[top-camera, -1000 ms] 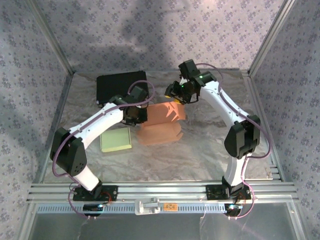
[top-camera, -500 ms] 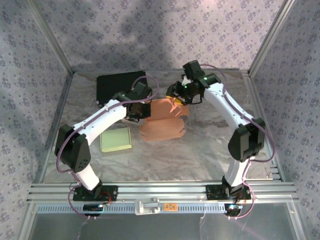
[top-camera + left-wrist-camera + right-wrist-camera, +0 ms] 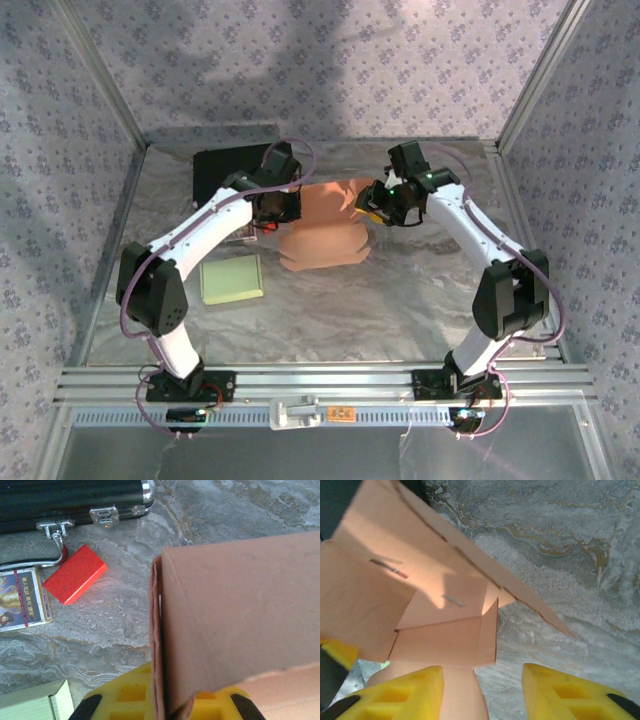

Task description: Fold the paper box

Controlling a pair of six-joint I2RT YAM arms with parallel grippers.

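A: Where is the paper box [image 3: 322, 238], and how much of it is hidden?

B: Toward the far side of the marbled table [image 3: 400, 300], between the two arms. From above, its far left corner goes under the left gripper [image 3: 277, 207], whose fingers I cannot make out there; the right gripper [image 3: 373, 205] sits at the far right corner.

A: And up close?

B: In the left wrist view an upright box wall runs down between the yellow pads [image 3: 125, 702]; the jaws are closed on that wall; the pads are partly cut off by the bottom edge. In the right wrist view the yellow fingers [image 3: 395, 692] stand partly spread; a cardboard flap [image 3: 465, 695] lies against one, the other hangs over bare table; they clamp nothing.

A: What is inside the box?

B: Bare cardboard; the flaps are splayed open, with two short slits [image 3: 387, 567] in the panels; a raised inner flap hides part of the floor.

A: Any other container?

B: A black case [image 3: 70, 500], lid closed, with metal latches [image 3: 102, 516]; its contents cannot be seen. Just beside its handle lies a red block [image 3: 75, 580]; near that is a printed card pack [image 3: 20, 600], cut off by the left edge, its print too small to read; a green pad [image 3: 27, 705] shows at one corner.
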